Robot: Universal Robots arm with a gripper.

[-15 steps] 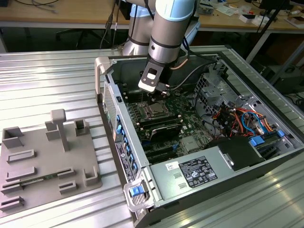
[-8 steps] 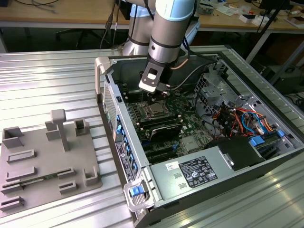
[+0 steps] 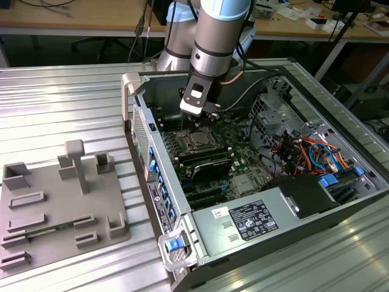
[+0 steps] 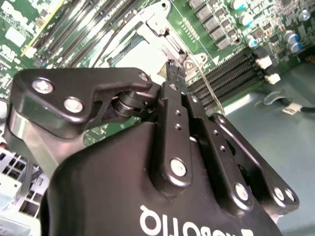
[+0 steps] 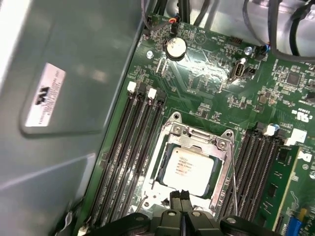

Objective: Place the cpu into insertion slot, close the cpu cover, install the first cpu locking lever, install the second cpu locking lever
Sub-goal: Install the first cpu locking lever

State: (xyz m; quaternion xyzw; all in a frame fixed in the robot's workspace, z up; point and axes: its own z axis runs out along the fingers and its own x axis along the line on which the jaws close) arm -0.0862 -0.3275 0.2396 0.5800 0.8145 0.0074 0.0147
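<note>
Gripper [image 3: 202,125] over the motherboard [image 3: 243,164] in the exterior view, cpu [image 3: 197,142] just below it. First wrist view: jaws together (nothing seen between them) at one edge of the cpu cover [image 5: 199,137], which lies flat around the cpu in the insertion slot [image 5: 158,169]. Second wrist view: thin wire lever [image 4: 209,91] just beside the tips.
</note>
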